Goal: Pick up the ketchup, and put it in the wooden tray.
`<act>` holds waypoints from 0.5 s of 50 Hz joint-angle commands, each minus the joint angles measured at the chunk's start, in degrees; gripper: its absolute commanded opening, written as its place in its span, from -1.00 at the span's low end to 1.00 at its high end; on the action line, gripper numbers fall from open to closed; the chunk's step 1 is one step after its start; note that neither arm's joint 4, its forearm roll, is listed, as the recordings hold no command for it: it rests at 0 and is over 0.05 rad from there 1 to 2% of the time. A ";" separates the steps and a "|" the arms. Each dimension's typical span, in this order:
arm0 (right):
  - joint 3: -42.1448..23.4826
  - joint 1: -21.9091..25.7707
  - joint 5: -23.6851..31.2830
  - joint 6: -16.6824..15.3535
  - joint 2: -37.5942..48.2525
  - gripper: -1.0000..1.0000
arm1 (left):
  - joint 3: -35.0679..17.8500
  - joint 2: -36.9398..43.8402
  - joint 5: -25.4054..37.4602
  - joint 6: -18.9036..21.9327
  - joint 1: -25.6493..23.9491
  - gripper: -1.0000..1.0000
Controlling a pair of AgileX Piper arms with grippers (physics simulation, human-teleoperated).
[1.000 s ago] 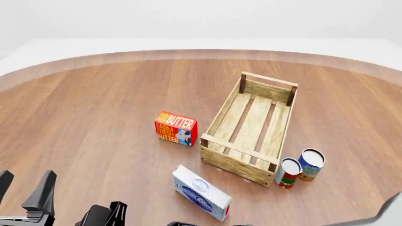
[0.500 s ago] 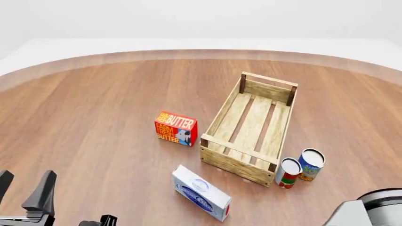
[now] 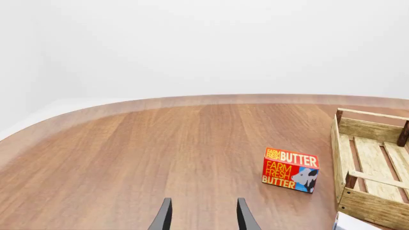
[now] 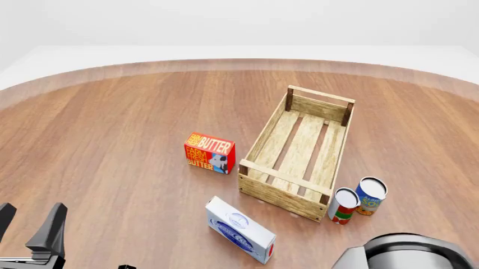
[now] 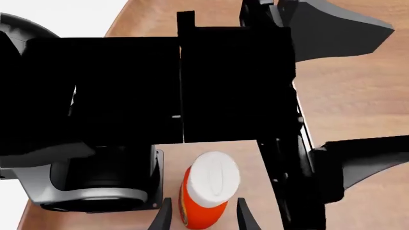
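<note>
Right gripper [image 5: 201, 218] parted, fingertips flanking the ketchup [image 5: 206, 191], white cap toward the camera; contact not discernible. Left gripper [image 3: 201, 215] parted with bare table [image 3: 128, 153] between the fingertips. Ketchup hidden in the front view, well short of the wooden tray [image 4: 299, 151]. Left of the tray, a butter box [image 4: 210, 153]; at its near right corner, two cans [image 4: 358, 199]; before its near end, a white-and-blue box [image 4: 239, 230].

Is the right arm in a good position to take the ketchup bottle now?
Probably yes. In the right wrist view the ketchup bottle stands just ahead of the right gripper, its white cap between the open jaws, with nothing between them. The dark robot parts lie behind it.
</note>
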 commanded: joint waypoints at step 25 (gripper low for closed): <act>0.55 -1.82 -2.60 -1.72 2.56 -1.00 | -0.01 0.05 -0.04 -0.05 0.03 1.00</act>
